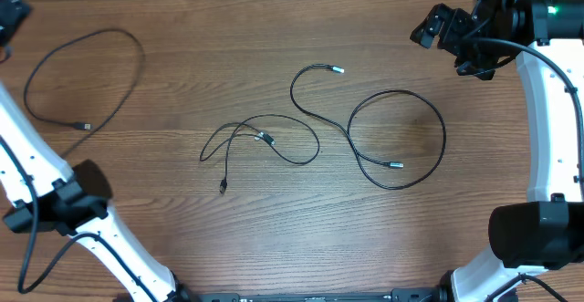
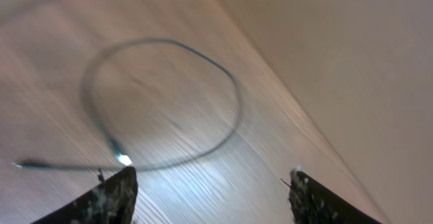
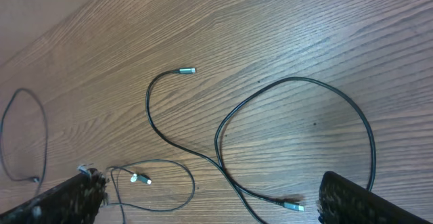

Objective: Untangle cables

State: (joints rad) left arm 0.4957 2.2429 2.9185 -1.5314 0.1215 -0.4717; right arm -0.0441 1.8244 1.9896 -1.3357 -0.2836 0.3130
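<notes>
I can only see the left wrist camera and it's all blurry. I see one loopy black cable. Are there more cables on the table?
Observer: Yes. The overhead view shows two more: a middle cable and a long cable with a big loop on the right.
Operator: Are they all knotted together?
Observer: No. All three look apart from each other. Your looped cable lies alone at the far left.
Operator: Is the other arm holding anything?
Observer: No. The right gripper hangs open at the far right, with nothing between its fingers.
</notes>
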